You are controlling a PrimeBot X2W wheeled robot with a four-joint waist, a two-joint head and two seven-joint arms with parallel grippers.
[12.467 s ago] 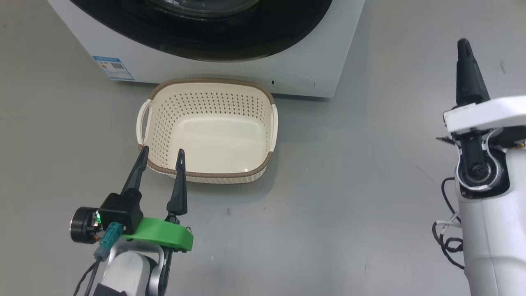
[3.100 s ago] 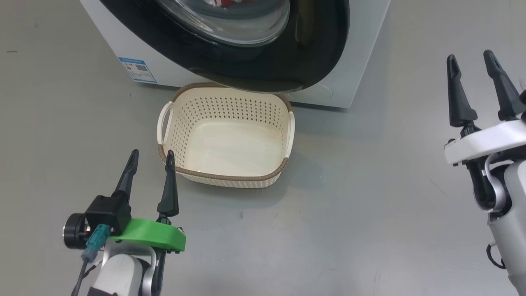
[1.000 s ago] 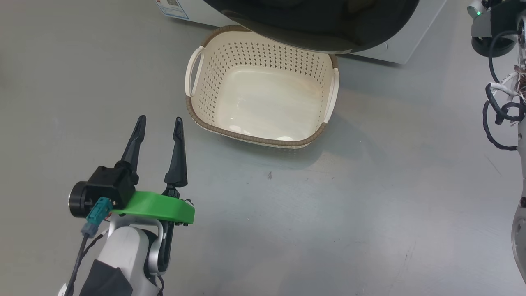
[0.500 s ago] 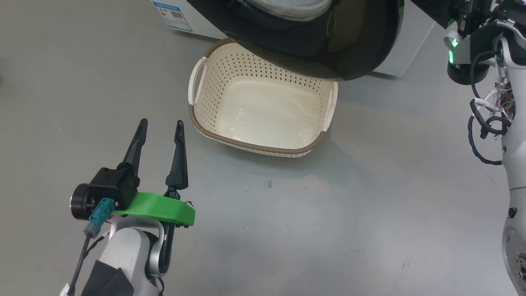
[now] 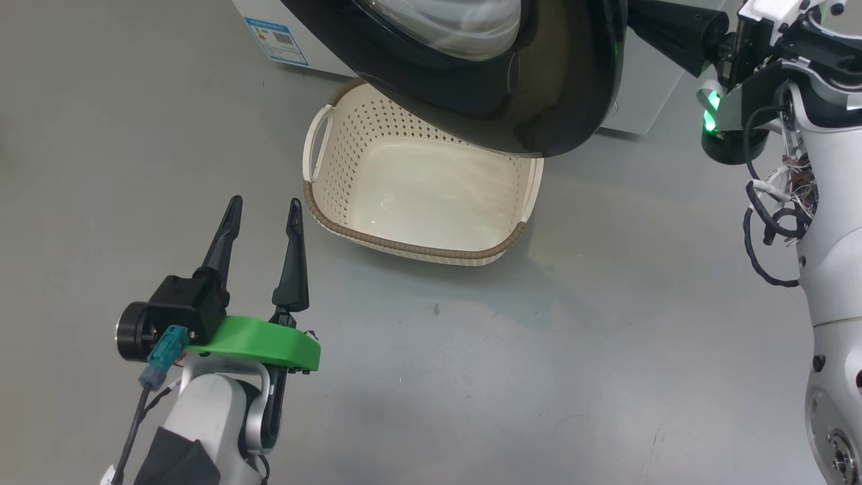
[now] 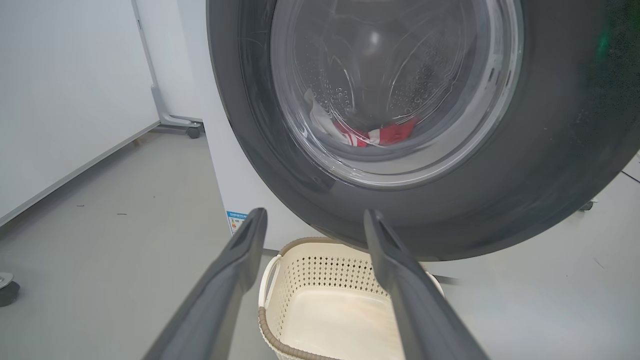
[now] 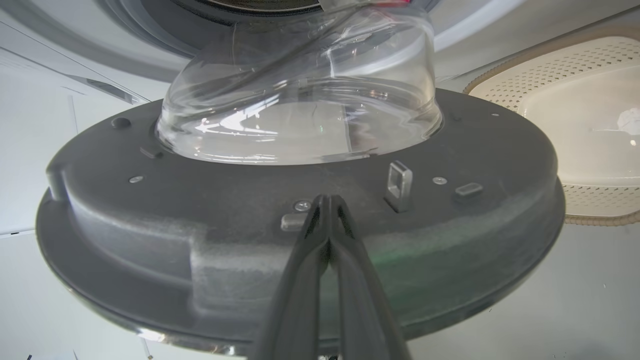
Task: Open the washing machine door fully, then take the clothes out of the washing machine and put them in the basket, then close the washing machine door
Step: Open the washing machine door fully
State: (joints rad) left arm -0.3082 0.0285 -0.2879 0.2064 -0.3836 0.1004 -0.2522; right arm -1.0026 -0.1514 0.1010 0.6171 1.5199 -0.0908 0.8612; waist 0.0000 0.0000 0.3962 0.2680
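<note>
Door-opening: right end effector (image 7: 327, 200), 2 fingers pressed together as a prod, bears on the inner face of the washing machine door (image 7: 150, 225) — left end effector (image 5: 264, 202) waits spread beside the basket (image 5: 404, 248), probably for the clothes (image 6: 380, 136).

Black-ringed washing machine door (image 5: 552, 81) stands part-open over the cream basket (image 5: 404, 248); red clothes (image 6: 387, 135) apparently lie behind it.

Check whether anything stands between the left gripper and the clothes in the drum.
Yes. The washing machine door, only partly open, stands between the open left gripper and the clothes: the left wrist view sees them through its glass. In the head view the door also overhangs the far side of the basket.
</note>
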